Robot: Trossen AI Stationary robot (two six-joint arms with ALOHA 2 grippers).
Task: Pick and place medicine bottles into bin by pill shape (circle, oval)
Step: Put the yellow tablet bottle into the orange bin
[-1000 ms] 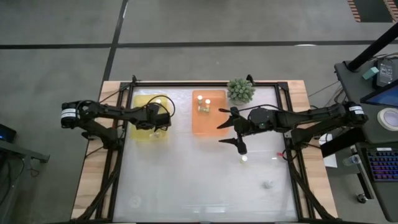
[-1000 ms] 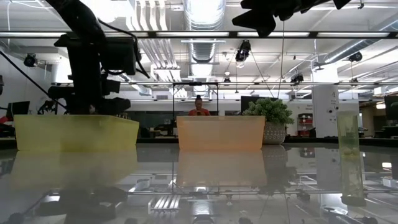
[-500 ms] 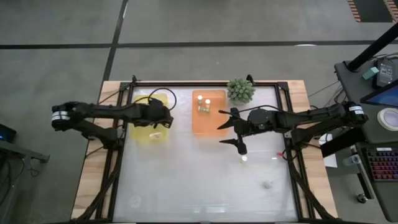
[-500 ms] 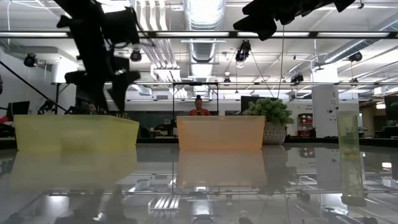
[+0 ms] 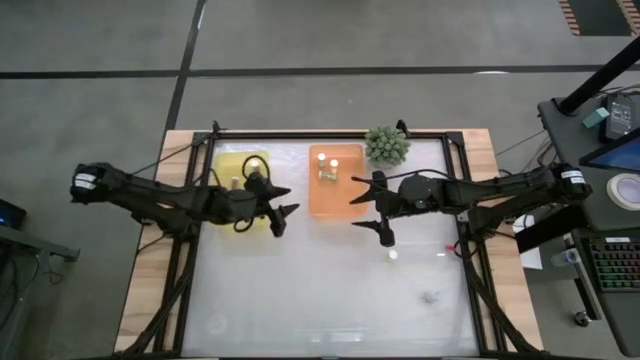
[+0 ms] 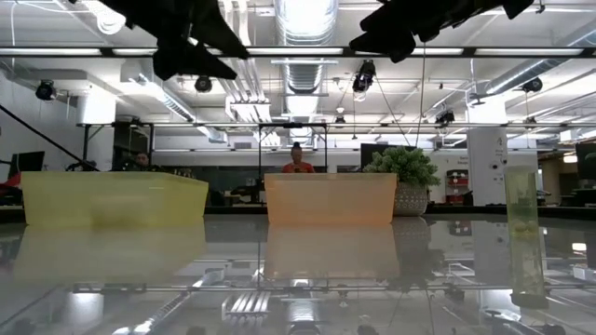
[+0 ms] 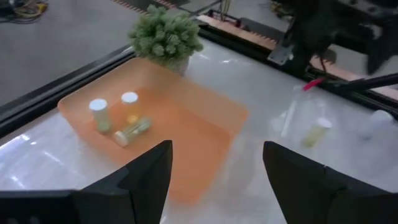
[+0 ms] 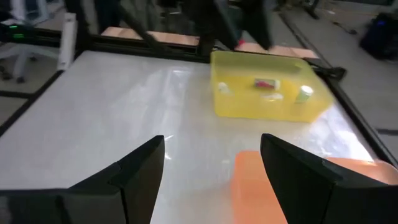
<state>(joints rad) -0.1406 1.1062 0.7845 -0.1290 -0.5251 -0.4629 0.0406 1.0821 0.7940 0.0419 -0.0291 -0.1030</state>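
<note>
A: What's different from 1 second ago?

B: The left hand [image 5: 276,208] was down over the yellow bin [image 5: 228,170]; it has lifted out and swung toward the tabletop's [image 5: 300,290] middle, past the bin's right edge. It carries nothing, its fingers spread wide. The right hand [image 5: 375,212] has hardly shifted, hanging just right of the orange bin [image 5: 335,198], fingers also spread wide and empty.

A: And the medicine bottles?

B: 3 sit in the orange bin [image 7: 118,118], 2 upright and 1 on its side. Some more lie in the yellow bin [image 8: 267,84]. 1 bottle [image 5: 392,254] stands on the bare glass near the right hand, toward the front edge. Another [image 5: 432,296] lies farther front and right, well apart from both hands.

A: Anything else there?

B: A spiky green plant [image 5: 386,145] beside the orange bin's far right corner.
</note>
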